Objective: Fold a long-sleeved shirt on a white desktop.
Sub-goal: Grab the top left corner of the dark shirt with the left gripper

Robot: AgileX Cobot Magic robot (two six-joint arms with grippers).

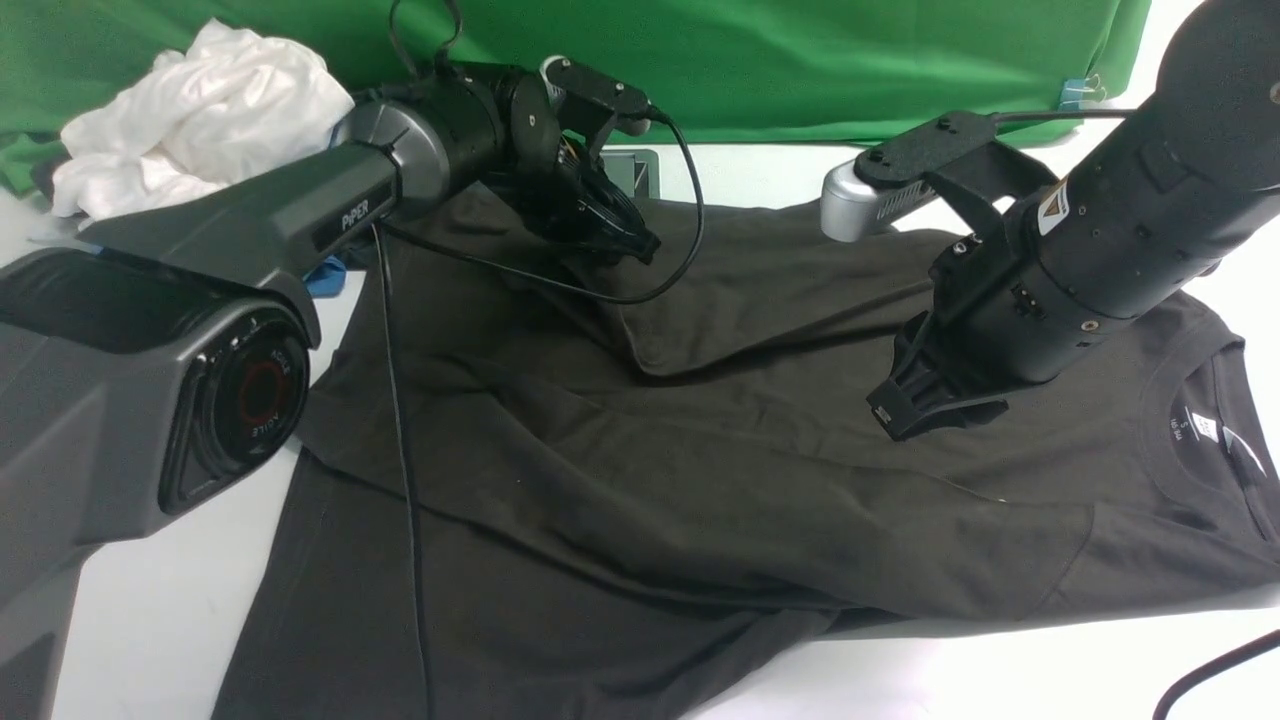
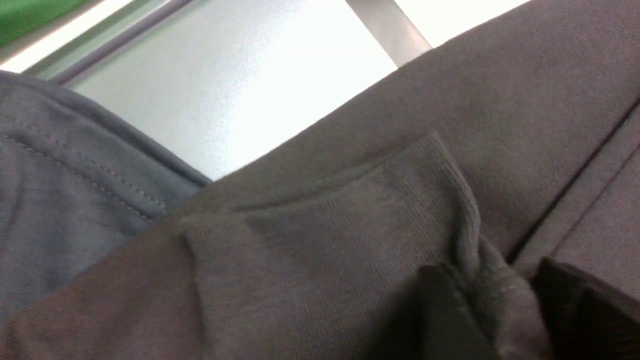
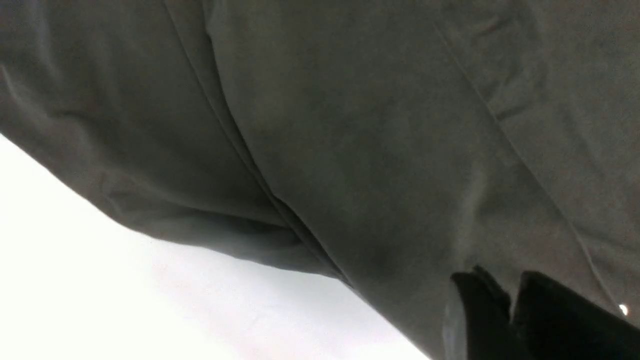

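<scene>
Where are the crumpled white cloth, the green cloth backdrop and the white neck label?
Crumpled white cloth (image 1: 215,110): front view, bunched middle.
Green cloth backdrop (image 1: 800,60): front view, hanging face.
White neck label (image 1: 1204,427): front view, centre.

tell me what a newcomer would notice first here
Probably the big dark shirt, spread wrinkled across most of the white desktop. Next, the two black robot arms reaching over it from either side, then the bright green cloth along the back, with a crumpled white garment at back left.
</scene>
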